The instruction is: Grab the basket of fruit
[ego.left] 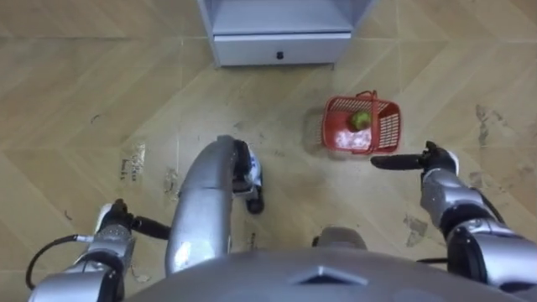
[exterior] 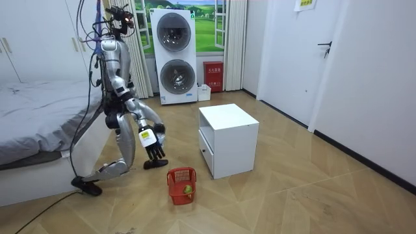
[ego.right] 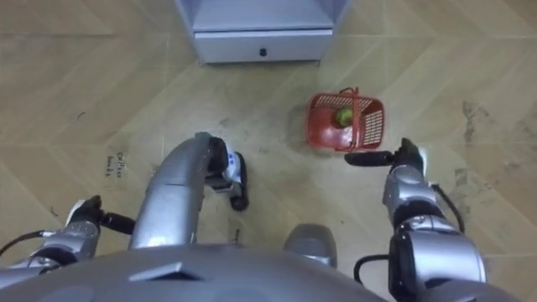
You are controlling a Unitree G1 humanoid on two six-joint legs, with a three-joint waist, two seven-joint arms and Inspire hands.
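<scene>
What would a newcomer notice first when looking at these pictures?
The red plastic mesh basket stands on the wooden floor, holding a green fruit. The robot's right hand hovers beside it, fingers straight; the left hand shows at lower left. A white cabinet stands just beyond.

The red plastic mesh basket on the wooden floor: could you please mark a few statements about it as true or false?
1. The red plastic mesh basket stands on the wooden floor. True.
2. The basket is empty. False: a green fruit lies inside it.
3. The right robot hand grips the basket's handle. False: the hand is beside the basket with straight fingers and holds nothing.
4. A white cabinet with a drawer stands on the floor beyond the basket. True.
</scene>
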